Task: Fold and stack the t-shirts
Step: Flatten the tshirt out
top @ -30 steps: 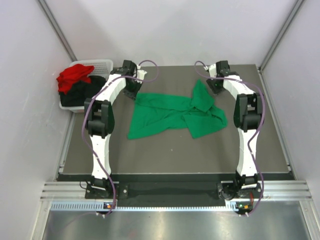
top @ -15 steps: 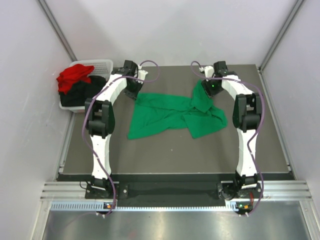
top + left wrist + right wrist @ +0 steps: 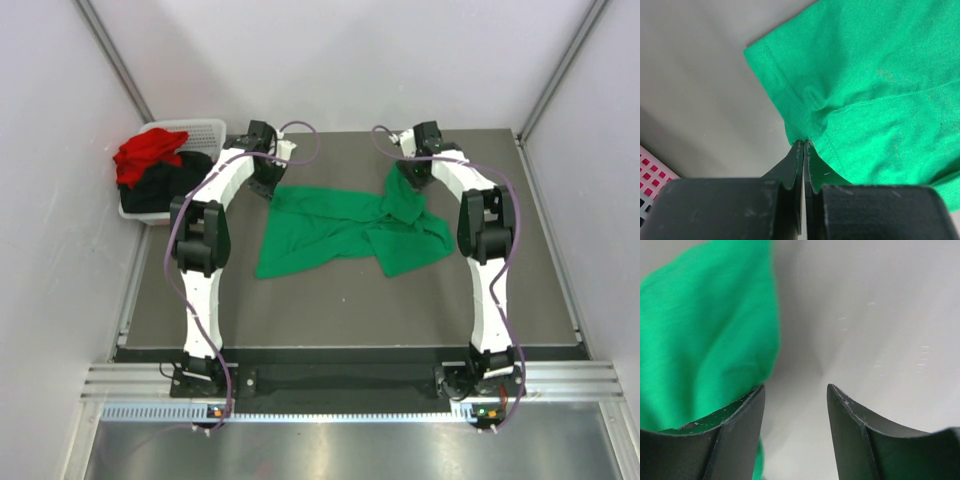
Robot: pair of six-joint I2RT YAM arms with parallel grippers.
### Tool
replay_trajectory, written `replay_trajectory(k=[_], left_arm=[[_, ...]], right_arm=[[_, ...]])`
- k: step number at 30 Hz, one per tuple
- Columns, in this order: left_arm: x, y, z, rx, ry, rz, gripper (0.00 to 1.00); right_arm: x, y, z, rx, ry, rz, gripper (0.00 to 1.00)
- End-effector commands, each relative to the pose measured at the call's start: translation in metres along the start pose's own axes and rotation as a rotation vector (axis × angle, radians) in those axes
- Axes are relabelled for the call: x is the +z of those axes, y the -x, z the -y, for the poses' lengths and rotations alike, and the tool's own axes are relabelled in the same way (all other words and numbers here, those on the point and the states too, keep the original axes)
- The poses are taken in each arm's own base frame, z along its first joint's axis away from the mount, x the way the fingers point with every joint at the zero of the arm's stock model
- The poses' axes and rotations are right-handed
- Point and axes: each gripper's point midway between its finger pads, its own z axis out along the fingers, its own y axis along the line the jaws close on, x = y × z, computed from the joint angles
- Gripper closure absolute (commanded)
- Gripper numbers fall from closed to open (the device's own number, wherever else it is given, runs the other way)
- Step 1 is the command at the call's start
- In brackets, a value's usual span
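The green t-shirt [image 3: 350,225] lies rumpled across the far middle of the worktop [image 3: 350,310], one broad flap running toward the near left and a bunched mass on the right rising to a point at the far edge. Nothing on it is folded yet. The red t-shirt [image 3: 148,150] sits heaped on the black t-shirt [image 3: 165,185] in the white basket [image 3: 205,127] at the far left corner, both waiting their turn.

The left arm [image 3: 205,230] reaches to the shirt's far left corner. Its wrist view shows the left jaws pressed fully together, nipping the stitched hem of the green cloth [image 3: 875,85] right at their tips, with small puckers running into the pinch. That looks like an anchor: one corner held so the shirt can be pulled flat.

The right arm [image 3: 490,225] is at the opposite far corner, over the raised point of cloth. The right jaws stand about half open with only bare worktop showing between them; the green fabric [image 3: 700,330] lies against the outside of one finger, not inside the gap. So they hold nothing. My guess is they need to shift sideways over that edge before closing, or they will shut on air and the spread will be lopsided.
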Motion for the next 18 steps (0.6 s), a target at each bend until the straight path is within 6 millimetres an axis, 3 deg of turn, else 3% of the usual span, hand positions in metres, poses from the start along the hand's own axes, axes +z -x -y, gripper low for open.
replay_trajectory(k=[1, 10, 13, 14, 18], left_arm=[[0.002, 0.01, -0.002, 0.024, 0.009, 0.023, 1.0], [0.005, 0.008, -0.001, 0.021, 0.0, 0.018, 1.0], [0.005, 0.009, -0.001, 0.024, 0.002, 0.02, 1.0], [0.005, 0.009, -0.001, 0.023, 0.003, 0.02, 1.0], [0.004, 0.011, -0.002, 0.022, 0.004, 0.026, 1.0]], right_arm=[[0.019, -0.023, 0.026, -0.008, -0.109, -0.081, 0.46], [0.018, -0.04, 0.065, 0.031, -0.187, -0.104, 0.46], [0.01, -0.035, 0.069, 0.054, -0.175, -0.077, 0.46], [-0.002, -0.025, 0.071, 0.068, -0.154, -0.037, 0.46], [-0.033, 0.015, 0.03, 0.045, 0.093, 0.108, 0.45]])
